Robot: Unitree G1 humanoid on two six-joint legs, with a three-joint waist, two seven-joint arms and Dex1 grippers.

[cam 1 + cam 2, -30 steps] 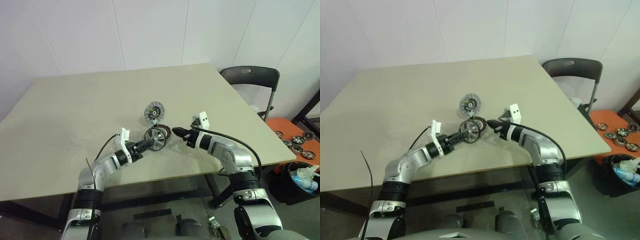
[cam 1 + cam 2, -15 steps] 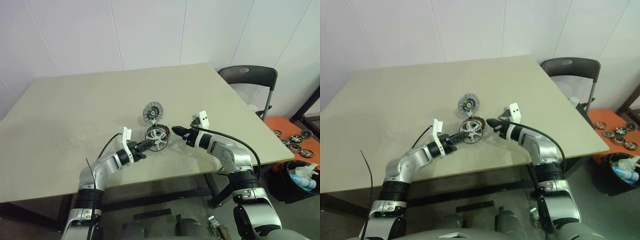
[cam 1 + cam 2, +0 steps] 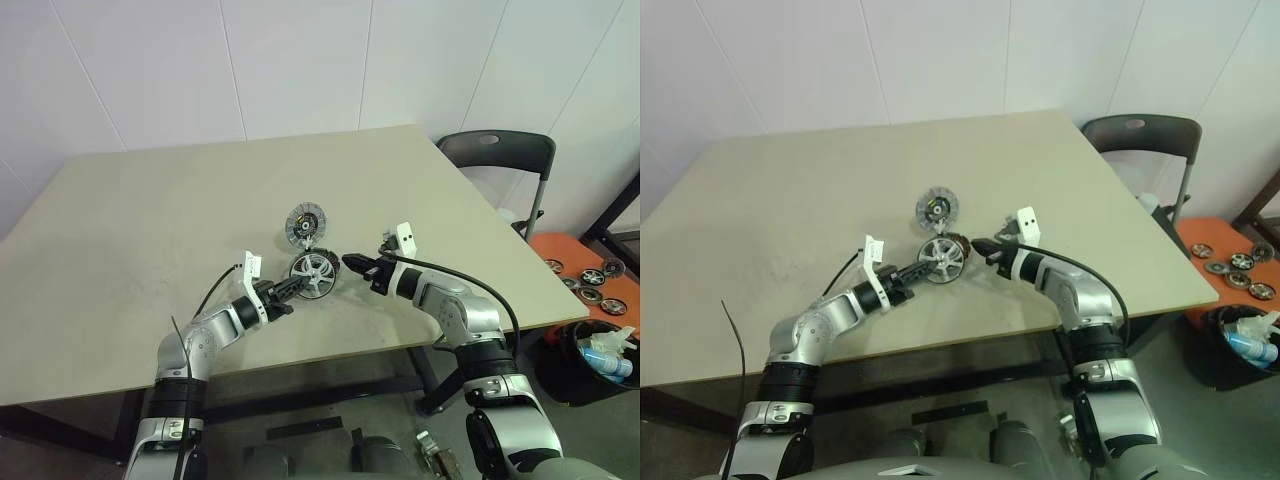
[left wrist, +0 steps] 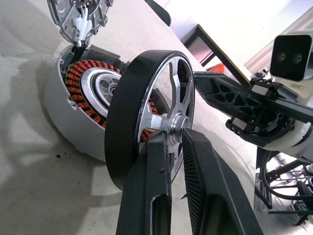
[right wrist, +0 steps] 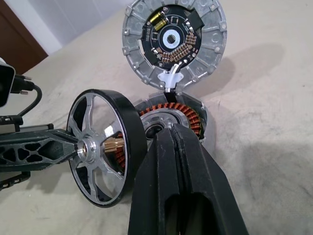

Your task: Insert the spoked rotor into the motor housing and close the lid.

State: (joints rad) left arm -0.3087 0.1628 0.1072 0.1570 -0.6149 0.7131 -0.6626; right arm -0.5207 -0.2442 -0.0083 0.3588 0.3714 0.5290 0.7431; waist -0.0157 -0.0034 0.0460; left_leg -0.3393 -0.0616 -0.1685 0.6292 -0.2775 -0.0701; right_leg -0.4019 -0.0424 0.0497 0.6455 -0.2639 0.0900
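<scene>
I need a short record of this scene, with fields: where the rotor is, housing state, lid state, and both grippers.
rotor: spoked rotor on edge, tilted over the housing mouth, not seated
housing: motor housing on the table, copper windings exposed
lid: lid open, standing up at the housing edge
left gripper: left gripper shut on rotor hub
right gripper: right gripper shut, holding nothing, beside the housing

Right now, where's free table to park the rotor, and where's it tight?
Free: the table left of the open lid, the far strip toward the wall, and the right part toward the chair. Tight: mid-front, where the left gripper holds the spoked rotor at the motor housing, with the shut right gripper alongside.
</scene>
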